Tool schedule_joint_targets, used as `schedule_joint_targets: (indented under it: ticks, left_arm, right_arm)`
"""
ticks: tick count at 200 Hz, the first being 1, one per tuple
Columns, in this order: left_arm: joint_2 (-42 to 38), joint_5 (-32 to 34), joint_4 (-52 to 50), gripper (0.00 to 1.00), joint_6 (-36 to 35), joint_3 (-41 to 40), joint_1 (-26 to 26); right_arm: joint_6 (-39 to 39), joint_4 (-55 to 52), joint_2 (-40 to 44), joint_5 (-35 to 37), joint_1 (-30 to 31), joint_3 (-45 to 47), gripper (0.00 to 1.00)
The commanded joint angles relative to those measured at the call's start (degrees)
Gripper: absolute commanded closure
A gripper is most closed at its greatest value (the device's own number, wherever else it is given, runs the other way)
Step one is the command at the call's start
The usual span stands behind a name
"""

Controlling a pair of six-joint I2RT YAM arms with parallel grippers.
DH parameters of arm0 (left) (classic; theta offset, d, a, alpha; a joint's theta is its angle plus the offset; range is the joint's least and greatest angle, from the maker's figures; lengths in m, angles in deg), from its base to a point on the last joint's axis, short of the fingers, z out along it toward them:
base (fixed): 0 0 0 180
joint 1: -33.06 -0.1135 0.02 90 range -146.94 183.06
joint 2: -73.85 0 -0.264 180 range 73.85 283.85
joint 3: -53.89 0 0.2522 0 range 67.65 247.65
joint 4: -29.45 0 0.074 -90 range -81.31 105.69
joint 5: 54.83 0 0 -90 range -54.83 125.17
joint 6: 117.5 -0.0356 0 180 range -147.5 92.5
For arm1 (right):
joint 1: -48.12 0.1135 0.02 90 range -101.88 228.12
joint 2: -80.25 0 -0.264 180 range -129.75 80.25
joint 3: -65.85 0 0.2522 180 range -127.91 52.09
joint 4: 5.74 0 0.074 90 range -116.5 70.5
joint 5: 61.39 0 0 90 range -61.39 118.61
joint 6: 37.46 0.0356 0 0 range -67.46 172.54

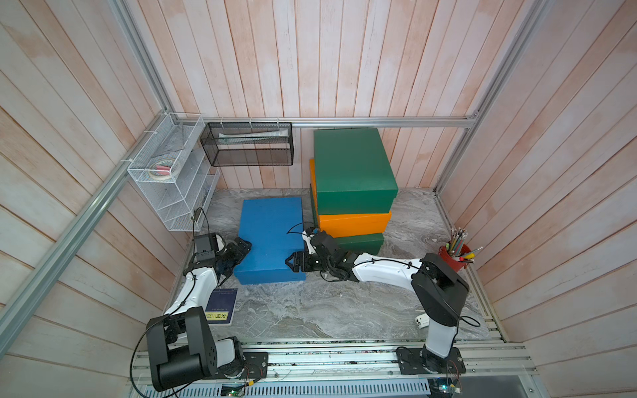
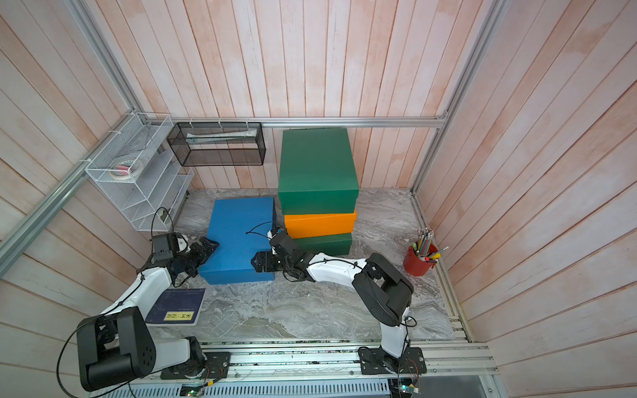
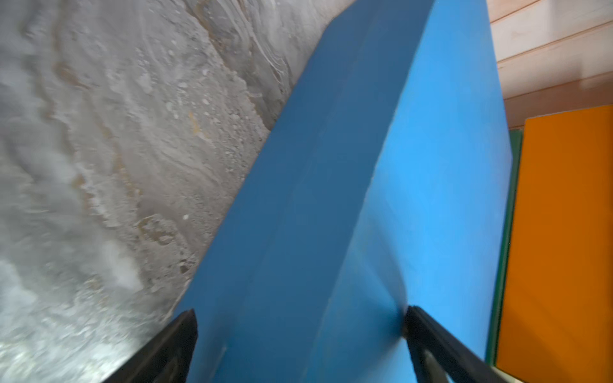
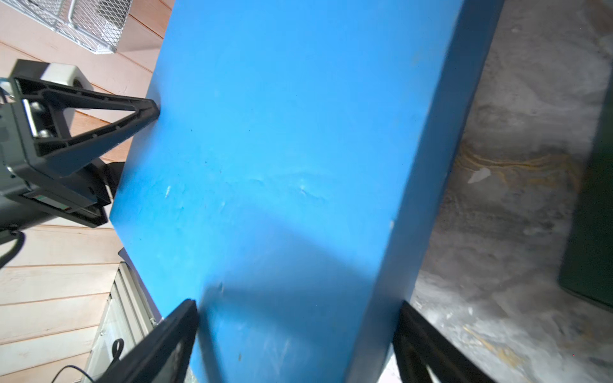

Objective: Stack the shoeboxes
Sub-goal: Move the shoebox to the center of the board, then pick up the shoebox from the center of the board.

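Stack, far centre: upper green shoebox (image 1: 353, 165) on orange shoebox (image 1: 355, 224) on lower green shoebox (image 1: 362, 243). Blue shoebox (image 1: 269, 237) just left; right gripper (image 1: 293, 263) open astride its right end, left gripper (image 1: 245, 246) spread wide astride its left. White rack (image 1: 179, 206): tape roll (image 1: 162, 169). Red cup (image 1: 451, 263): pencils (image 1: 458, 237)

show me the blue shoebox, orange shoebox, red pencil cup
blue rectangular cardboard shoebox (image 1: 270, 234): in a top view, lid centre
orange rectangular cardboard shoebox (image 1: 355, 224): in a top view, front wall
red round pencil cup (image 1: 450, 264): in a top view, outer wall

readable text: none | navy booklet (image 2: 175, 305): yellow label (image 2: 177, 315), characters too small to read
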Motion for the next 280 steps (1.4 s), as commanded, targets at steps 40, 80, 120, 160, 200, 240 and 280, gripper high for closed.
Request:
schedule_joint_targets:
  ticks: [40, 80, 120, 160, 200, 240, 280]
  left_arm:
    - [0.0, -3.9, 3.8, 0.02, 2.0, -2.0, -0.1]
    - [-5.4, -2.8, -1.2, 0.02, 2.3, 0.7, -0.1]
    - [-10.4, -2.2, -5.4, 0.02, 3.7, 3.6, -0.1]
    - [-14.6, -0.9, -10.0, 0.02, 3.9, 8.2, -0.1]
    - [-16.5, -0.8, -13.8, 0.02, 4.2, 13.2, -0.1]
    - [-17.9, -1.0, -15.9, 0.02, 5.0, 18.6, -0.1]
    - [-18.6, -1.3, -17.5, 0.02, 5.8, 23.4, -0.1]
  right_arm:
    - [0.8, 1.7, -3.5, -4.1, 0.0, -1.0, 0.11]
    - [-0.7, -0.6, -1.8, -3.7, 0.5, -3.4, 0.11]
    - [-2.7, -4.1, 0.4, -1.6, 2.2, -7.0, 0.13]
    - [-4.1, -6.7, 2.1, 0.1, 3.7, -10.3, 0.13]
    - [-5.9, -9.8, 4.0, 1.1, 4.5, -14.1, 0.15]
    - [-9.0, -15.6, 3.9, 1.8, 5.1, -21.0, 0.16]
    - [-11.9, -19.5, 4.4, 3.8, 6.0, -26.5, 0.16]
